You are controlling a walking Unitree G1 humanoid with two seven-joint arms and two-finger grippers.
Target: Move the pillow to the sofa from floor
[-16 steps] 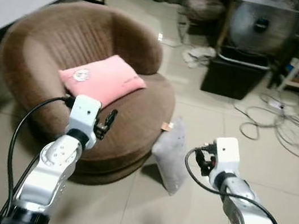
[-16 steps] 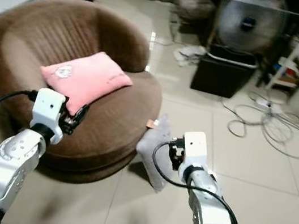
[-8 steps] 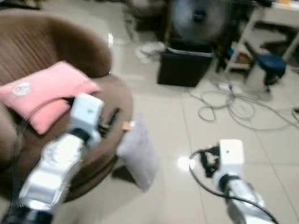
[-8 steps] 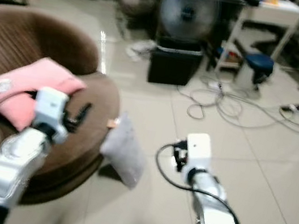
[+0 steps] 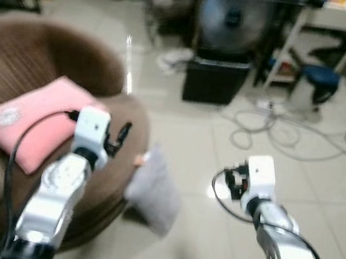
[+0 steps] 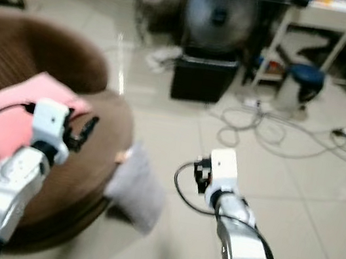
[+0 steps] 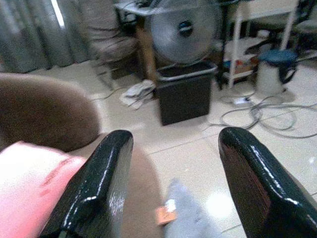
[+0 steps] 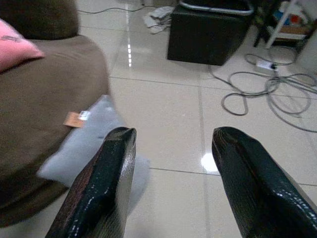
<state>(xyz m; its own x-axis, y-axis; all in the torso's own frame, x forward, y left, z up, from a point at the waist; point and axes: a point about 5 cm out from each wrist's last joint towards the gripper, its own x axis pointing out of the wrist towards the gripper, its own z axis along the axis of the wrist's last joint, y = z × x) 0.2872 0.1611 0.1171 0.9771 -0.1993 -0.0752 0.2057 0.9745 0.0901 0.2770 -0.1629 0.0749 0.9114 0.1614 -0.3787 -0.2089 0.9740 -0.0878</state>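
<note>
A grey pillow [image 5: 153, 189] stands on the tiled floor, leaning against the front right side of the round brown sofa [image 5: 10, 69]. A pink pillow [image 5: 31, 120] lies on the sofa seat. My left gripper [image 5: 121, 135] is held open above the sofa's seat edge, just left of the grey pillow [image 7: 185, 215]. My right gripper [image 5: 229, 182] is open too, out over the floor to the right of the grey pillow [image 8: 91, 141] and apart from it. Nothing is between either pair of fingers.
A black box [image 5: 216, 80] with a fan [image 5: 232, 13] on top stands beyond the sofa. Loose cables [image 5: 279, 131] lie on the tiles at the right. A white table leg [image 5: 285, 52], a blue stool [image 5: 317, 80] and crumpled cloth [image 5: 174, 60] sit further back.
The view has swung to the right, so the sofa is cut off at the left edge of the picture. Both arms keep the same raised pose and the grey pillow stays against the sofa.
</note>
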